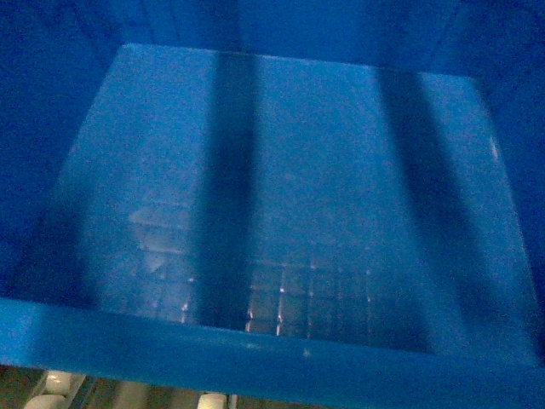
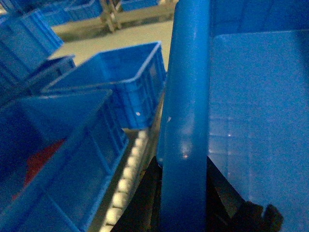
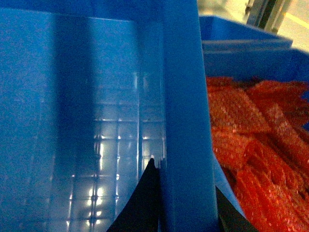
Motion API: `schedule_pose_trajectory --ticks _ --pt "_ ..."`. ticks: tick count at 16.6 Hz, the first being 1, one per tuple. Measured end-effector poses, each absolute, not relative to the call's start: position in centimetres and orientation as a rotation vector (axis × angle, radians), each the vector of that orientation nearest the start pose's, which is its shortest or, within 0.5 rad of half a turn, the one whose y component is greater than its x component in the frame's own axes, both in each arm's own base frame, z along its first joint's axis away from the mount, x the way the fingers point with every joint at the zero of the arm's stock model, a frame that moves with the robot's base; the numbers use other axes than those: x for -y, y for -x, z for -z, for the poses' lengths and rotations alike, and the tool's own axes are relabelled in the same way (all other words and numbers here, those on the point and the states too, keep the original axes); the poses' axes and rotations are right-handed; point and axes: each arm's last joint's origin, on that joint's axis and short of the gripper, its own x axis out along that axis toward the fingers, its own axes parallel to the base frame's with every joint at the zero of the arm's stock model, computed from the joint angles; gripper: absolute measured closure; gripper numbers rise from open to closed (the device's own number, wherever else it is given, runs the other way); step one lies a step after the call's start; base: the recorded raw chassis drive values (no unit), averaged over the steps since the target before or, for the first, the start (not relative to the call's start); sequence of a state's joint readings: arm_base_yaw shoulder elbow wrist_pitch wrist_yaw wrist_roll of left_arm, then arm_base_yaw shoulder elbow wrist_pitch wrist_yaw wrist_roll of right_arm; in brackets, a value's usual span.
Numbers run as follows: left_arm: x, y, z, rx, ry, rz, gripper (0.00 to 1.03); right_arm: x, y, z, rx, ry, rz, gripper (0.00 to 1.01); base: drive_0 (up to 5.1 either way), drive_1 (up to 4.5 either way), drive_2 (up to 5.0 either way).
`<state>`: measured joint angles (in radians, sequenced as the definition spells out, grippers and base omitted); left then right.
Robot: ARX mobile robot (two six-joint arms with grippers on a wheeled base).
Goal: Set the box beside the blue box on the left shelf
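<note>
On either side wall of the box (image 1: 281, 221), both sets of jaws straddle and clamp its thick rim, holding it up before the head camera. Left of the box sit other blue crates (image 2: 120, 79) by a roller track (image 2: 126, 176); keep both arms level and matched while lowering alongside.

Head looks down into the box (image 1: 281, 196); both wrists hug opposite rims

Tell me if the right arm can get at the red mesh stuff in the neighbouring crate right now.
Probably not. The right gripper is clamped over the rim of the box it is carrying, so it is occupied, though the red mesh material lies open just beside it.
</note>
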<state>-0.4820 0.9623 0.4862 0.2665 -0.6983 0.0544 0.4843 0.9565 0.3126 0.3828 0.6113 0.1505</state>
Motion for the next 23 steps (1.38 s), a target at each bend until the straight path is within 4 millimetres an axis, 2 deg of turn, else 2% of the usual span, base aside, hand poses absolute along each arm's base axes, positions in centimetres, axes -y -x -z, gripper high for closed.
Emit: schedule_pose_trajectory --ticks 2,4,6,9,13,14,16,20,21,22,23 --pt "7.2 -18.4 -25.1 -0.138 -0.175 -0.272 0.87 -7.5 -17.6 -20.3 -0.153 -0.016 0.123 0.89 0.0 0.0 0.0" --pt "5.5 -18.0 -24.9 -0.198 -0.188 -0.326 0.87 -8.6 -18.2 -20.5 -0.206 -0.005 0.06 0.89 0.0 0.0 0.0" --pt "3.8 -18.1 -23.6 -0.337 -0.187 -0.349 0.87 -9.7 -18.9 -20.2 -0.304 0.025 -0.004 0.89 0.0 0.0 0.0" --pt "2.0 -18.9 -20.5 -0.436 -0.132 -0.34 0.87 -10.7 -19.6 -19.5 -0.375 0.057 -0.031 0.9 0.0 0.0 0.0" --pt "1.7 -19.6 -18.5 -0.579 -0.133 -0.309 0.87 -11.5 -20.0 -18.7 -0.535 0.08 -0.015 0.9 0.0 0.0 0.0" --pt "1.3 -19.7 -18.5 -0.623 -0.14 -0.299 0.87 -11.8 -19.6 -18.7 -0.593 0.066 -0.019 0.91 0.0 0.0 0.0" --pt "1.1 -20.0 -18.8 -0.674 -0.209 -0.281 0.87 -11.7 -18.9 -17.3 -0.688 -0.007 -0.033 0.92 0.0 0.0 0.0" --pt "1.0 -20.2 -19.0 -0.664 -0.22 -0.267 0.87 -11.8 -18.7 -17.4 -0.685 -0.039 -0.026 0.92 0.0 0.0 0.0" --pt "1.1 -20.3 -19.1 -0.651 -0.21 -0.284 0.79 -11.8 -18.8 -17.5 -0.663 -0.048 -0.034 0.88 0.0 0.0 0.0" --pt "1.3 -20.4 -19.2 -0.612 -0.219 -0.334 0.69 -12.0 -18.8 -17.6 -0.596 -0.077 -0.045 0.78 0.0 0.0 0.0" --pt "1.4 -20.9 -20.3 -0.491 -0.182 -0.386 0.6 -12.3 -18.6 -18.4 -0.509 -0.104 -0.084 0.69 0.0 0.0 0.0"
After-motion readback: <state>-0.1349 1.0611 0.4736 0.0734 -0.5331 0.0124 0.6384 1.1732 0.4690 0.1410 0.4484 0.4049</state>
